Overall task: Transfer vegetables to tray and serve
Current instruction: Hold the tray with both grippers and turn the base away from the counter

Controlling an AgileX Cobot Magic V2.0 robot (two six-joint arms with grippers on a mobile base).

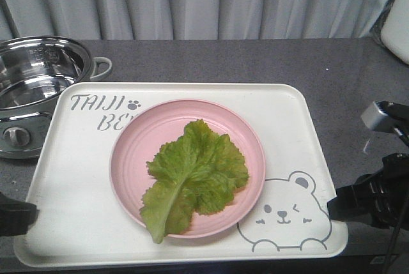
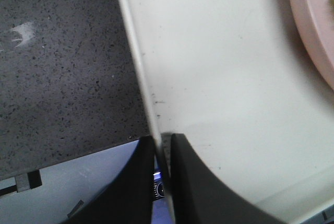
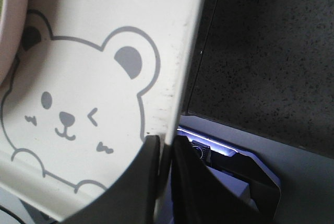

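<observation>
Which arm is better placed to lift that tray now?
Neither alone: left arm and right arm both have jaws shut on opposite rims of the tray, so they should probably lift together.

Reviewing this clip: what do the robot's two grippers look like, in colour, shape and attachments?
Both the left gripper and right gripper have matte black fingers, broad at the base, curving to narrow tips. A bluish glow shows behind each pair. In the front view, a silver-grey box, likely a camera, sits on the right arm. No markings are visible.
</observation>
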